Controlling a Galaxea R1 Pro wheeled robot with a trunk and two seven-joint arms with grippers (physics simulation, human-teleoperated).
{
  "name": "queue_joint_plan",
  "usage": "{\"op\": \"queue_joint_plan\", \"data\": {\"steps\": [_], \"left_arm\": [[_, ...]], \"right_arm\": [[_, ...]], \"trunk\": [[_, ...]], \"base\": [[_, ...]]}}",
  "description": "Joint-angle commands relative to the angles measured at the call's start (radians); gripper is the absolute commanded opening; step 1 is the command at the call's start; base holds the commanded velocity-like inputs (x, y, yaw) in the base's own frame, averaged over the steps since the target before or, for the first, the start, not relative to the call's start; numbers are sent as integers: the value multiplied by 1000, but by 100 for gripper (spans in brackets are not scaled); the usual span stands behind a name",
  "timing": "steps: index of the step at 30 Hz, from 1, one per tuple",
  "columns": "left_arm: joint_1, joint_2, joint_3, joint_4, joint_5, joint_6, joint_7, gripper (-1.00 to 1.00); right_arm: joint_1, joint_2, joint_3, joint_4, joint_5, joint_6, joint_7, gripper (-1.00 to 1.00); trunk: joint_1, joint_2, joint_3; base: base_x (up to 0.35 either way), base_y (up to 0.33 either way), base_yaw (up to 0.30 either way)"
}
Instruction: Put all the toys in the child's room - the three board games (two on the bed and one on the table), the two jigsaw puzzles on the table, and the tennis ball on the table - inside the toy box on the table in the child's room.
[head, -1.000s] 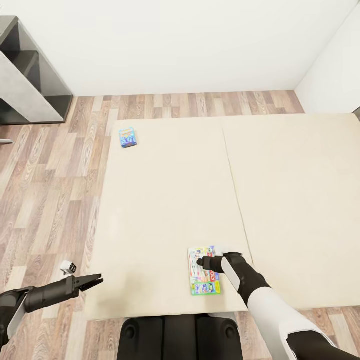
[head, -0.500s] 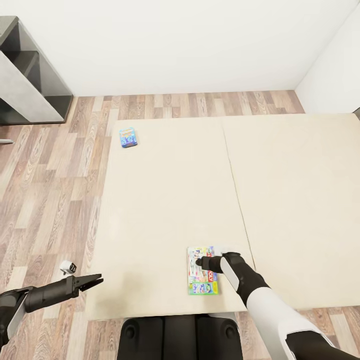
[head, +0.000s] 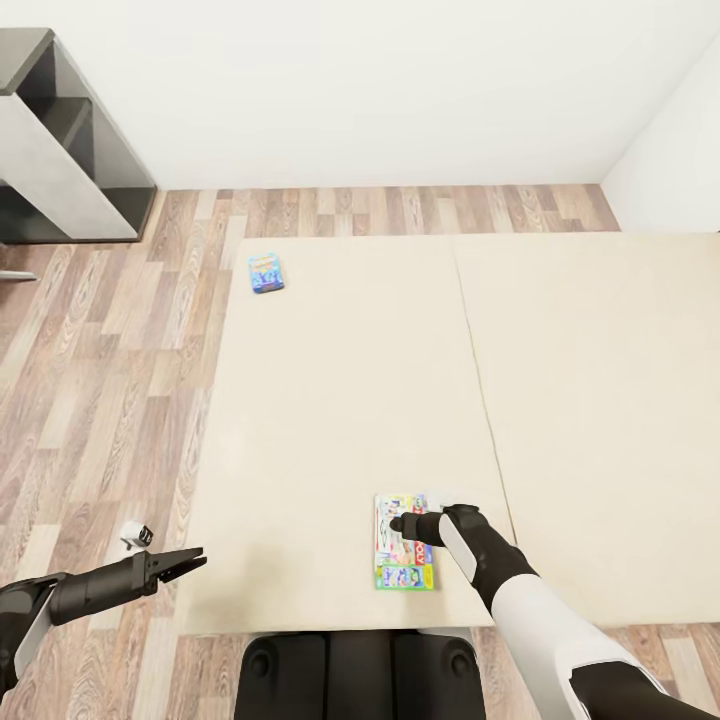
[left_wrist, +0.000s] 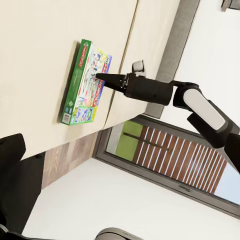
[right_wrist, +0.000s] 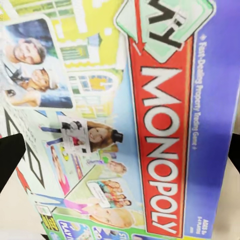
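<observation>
Lower centre of the head view: right pincer (head: 399, 523), jaws apart, gripping the Monopoly box (head: 404, 541), whose long axis runs frame-vertical on the bed (head: 340, 400); left pincer (head: 196, 557), open, lies farther, lower left.

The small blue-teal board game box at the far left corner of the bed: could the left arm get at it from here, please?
Probably not. The small blue-teal board game box lies far up the beige bed, while the left gripper hangs low beside the bed's near corner. Nothing blocks it; the base likely must move.
</observation>
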Motion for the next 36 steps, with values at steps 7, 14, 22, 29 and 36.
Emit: {"op": "queue_joint_plan", "data": {"steps": [7,14,22,29,36], "left_arm": [[1,-1,0,0,-1,11,-4,100],[0,-1,0,0,-1,11,-4,100],[1,-1,0,0,0,11,-4,100],[0,-1,0,0,0,11,-4,100],[0,0,0,0,-1,11,-4,100]], "right_arm": [[0,2,3,-1,-2,4,0,100],[0,3,3,-1,-2,3,0,100],[0,3,4,-1,-2,3,0,100],[0,6,4,-1,-1,3,0,100],[0,10,4,-1,-1,2,0,100]], "trunk": [[1,-1,-1],[1,-1,-1],[1,-1,-1],[1,-1,-1],[1,-1,-1]], "base": [[0,35,9],[0,30,1],[0,47,0],[0,4,0],[0,57,0]]}}
